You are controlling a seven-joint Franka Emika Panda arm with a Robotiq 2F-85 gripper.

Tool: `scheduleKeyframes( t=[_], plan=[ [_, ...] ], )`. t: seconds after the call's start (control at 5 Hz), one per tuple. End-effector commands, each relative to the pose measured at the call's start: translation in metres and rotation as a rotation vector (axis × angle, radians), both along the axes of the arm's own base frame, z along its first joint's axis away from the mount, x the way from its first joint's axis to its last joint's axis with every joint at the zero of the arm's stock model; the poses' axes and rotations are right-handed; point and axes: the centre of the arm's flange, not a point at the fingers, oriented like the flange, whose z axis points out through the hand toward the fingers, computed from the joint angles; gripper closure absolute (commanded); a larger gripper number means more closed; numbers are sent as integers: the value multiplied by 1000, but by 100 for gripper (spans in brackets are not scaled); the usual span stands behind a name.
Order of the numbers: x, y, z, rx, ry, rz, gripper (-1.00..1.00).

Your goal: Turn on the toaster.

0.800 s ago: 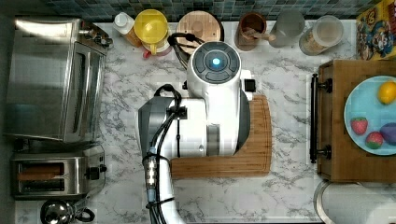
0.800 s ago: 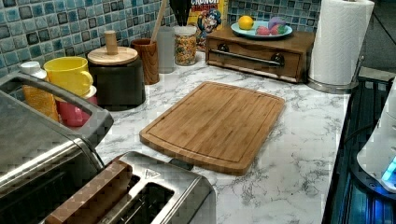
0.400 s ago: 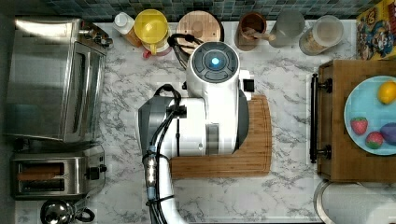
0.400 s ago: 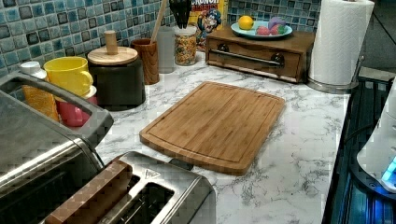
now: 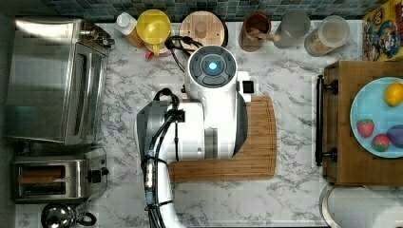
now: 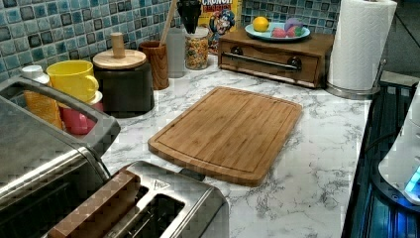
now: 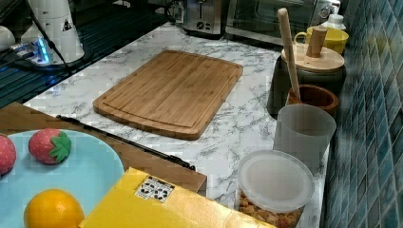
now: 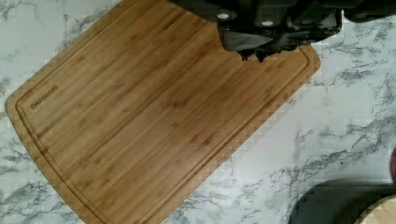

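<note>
Gripper (image 8: pixel 261 46) hangs over the far edge of the cutting board (image 8: pixel 154 116) in the wrist view, dark body w/ the tips bunched together; can't tell if they're parted or closed, and nothing is held.

Going left to right in the top view: the toaster (image 5: pixel 54 178) sits at the far lower left corner of the bench (image 5: pixel 294 71), just below the big toaster oven (image 5: pixel 52 80) and above the kettle (image 5: pixel 62 216). Its long axis runs across the top view, slots lengthwise, w/ the black lever and knob (image 5: pixel 97 175) on its right end, i.e. the end facing me. My arm (image 5: pixel 209 118) is mid-bench over the board, well apart from the toaster.

So the coming move, as I judge it, goes toward the top view's lower left, approaching that near end, then pressing the lever down. Nothing stands between me and that end.
</note>
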Motion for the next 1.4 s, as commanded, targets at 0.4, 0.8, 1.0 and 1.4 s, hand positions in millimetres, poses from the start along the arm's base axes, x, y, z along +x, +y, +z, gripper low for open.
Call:
scheduleKeyframes(
  t=[0.4, 0.8, 1.0, 1.4],
  plan=[
    [-79, 155, -4, 132, -107, 488, 100],
    [-108, 175, -18, 193, -111, 561, 100],
    [-128, 182, -18, 223, -119, 619, 100],
    [-180, 218, -20, 281, -135, 733, 100]
  ],
)
